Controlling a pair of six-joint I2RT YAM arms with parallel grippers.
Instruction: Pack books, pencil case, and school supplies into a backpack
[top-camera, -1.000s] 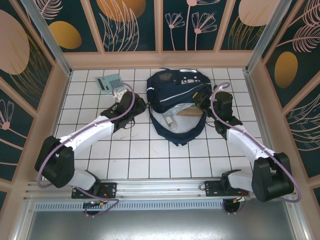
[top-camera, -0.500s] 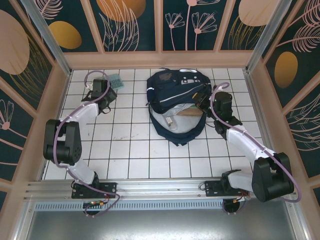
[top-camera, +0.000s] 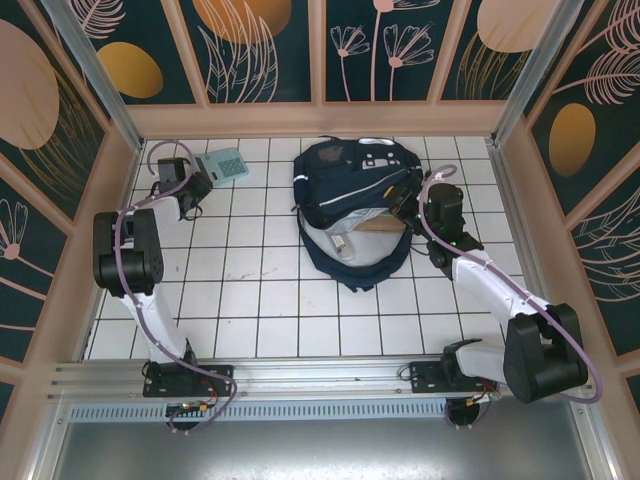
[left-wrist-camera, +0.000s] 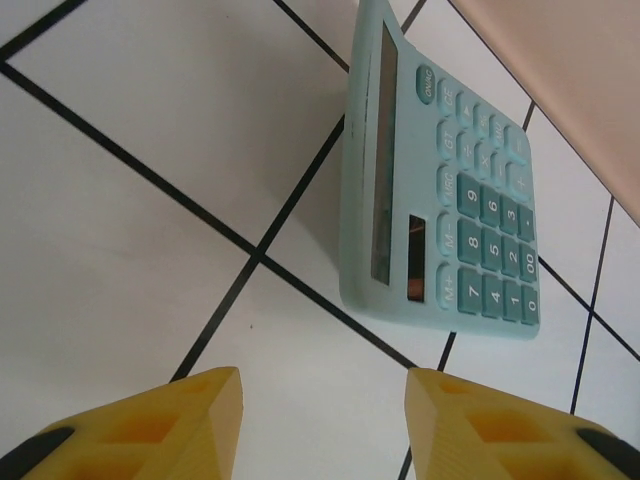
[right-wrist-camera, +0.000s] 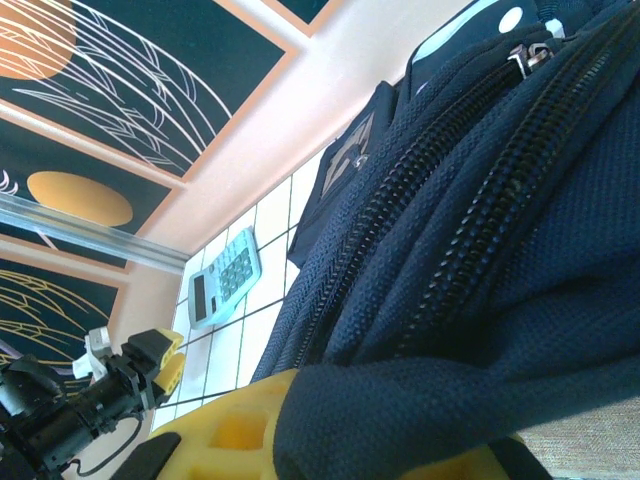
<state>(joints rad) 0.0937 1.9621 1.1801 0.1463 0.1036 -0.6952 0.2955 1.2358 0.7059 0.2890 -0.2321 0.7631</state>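
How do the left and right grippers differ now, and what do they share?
The left gripper is open and empty; the right gripper is shut on the backpack fabric. The left gripper hovers over bare tile short of the calculator; the right gripper sits at the backpack's edge. Both have yellow fingers.

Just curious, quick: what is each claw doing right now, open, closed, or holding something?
Left claw: open, empty, just short of the calculator.
Right claw: closed on the backpack.
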